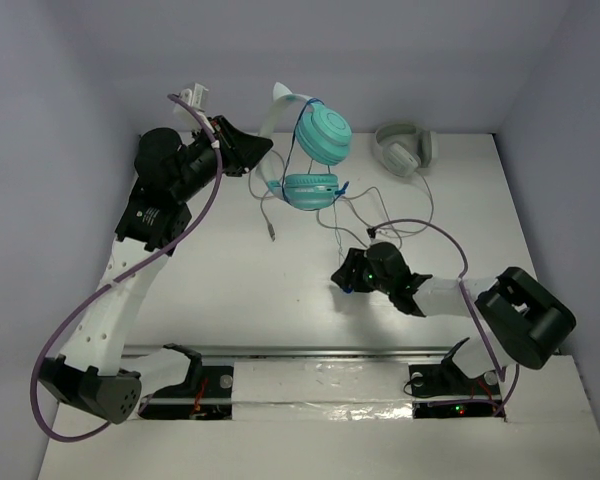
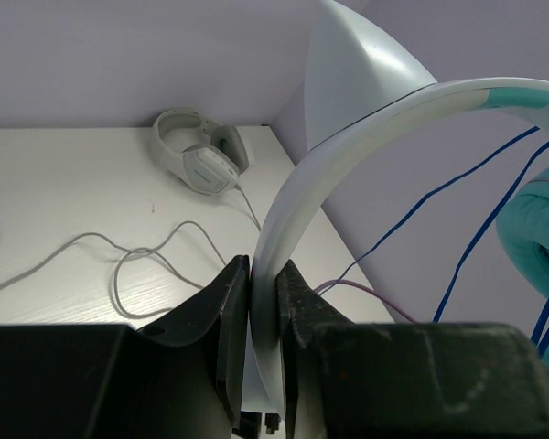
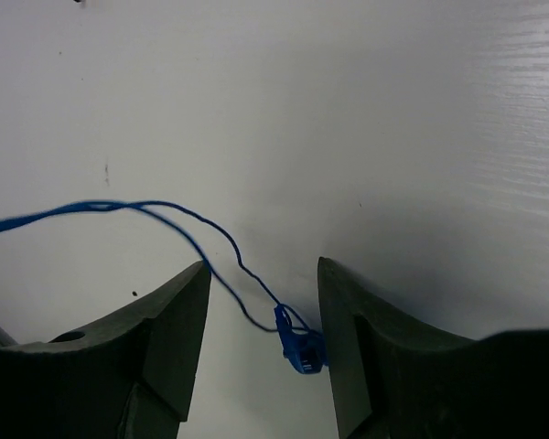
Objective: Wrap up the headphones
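The headphones (image 1: pixel 320 135) have round teal ear cups and a white headband (image 2: pixel 348 137). They hang lifted at the back of the table. My left gripper (image 1: pixel 255 150) is shut on the headband, which shows clamped between its jaws in the left wrist view (image 2: pixel 261 270). The thin blue cable (image 1: pixel 332 225) runs from the cups down towards my right gripper (image 1: pixel 342 275). That gripper is open low over the table (image 3: pixel 261 270). The cable's blue plug (image 3: pixel 300 347) lies between its jaws, against the right finger (image 3: pixel 357 311). The cable (image 3: pixel 165 208) trails off to the left.
Grey-white headphones (image 1: pixel 405 148) lie at the back right near the wall, also seen in the left wrist view (image 2: pixel 201 155). Their grey cable (image 2: pixel 119 265) loops over the table and reaches under the teal headphones (image 1: pixel 267 212). Walls close the back and both sides.
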